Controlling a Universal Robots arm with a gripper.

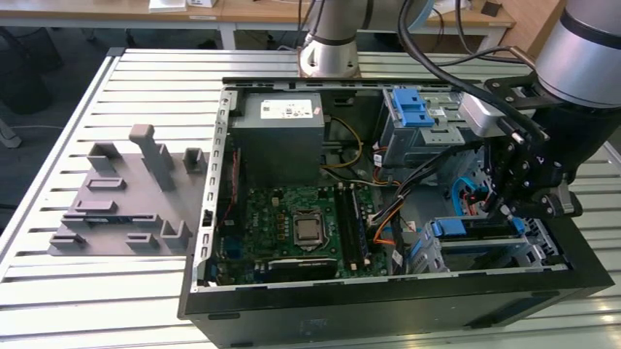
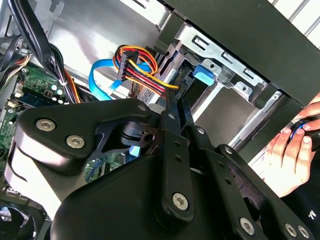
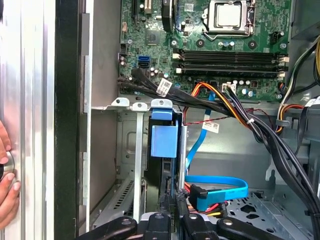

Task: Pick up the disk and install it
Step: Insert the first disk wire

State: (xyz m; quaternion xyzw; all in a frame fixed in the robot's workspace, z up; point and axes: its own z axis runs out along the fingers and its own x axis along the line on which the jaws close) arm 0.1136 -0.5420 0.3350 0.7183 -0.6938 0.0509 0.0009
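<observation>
You could not read any text here. The white sticker (image 1: 289,109) on the grey box (image 1: 281,138) carried print too small to make out. The small white tags (image 3: 211,126) on the cables (image 3: 260,130) in the first wrist view showed print too, also unreadable.

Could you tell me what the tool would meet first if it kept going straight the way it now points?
Most likely the disk with its blue bracket, standing in the drive cage just ahead of the tool; depth is hard to judge.
</observation>
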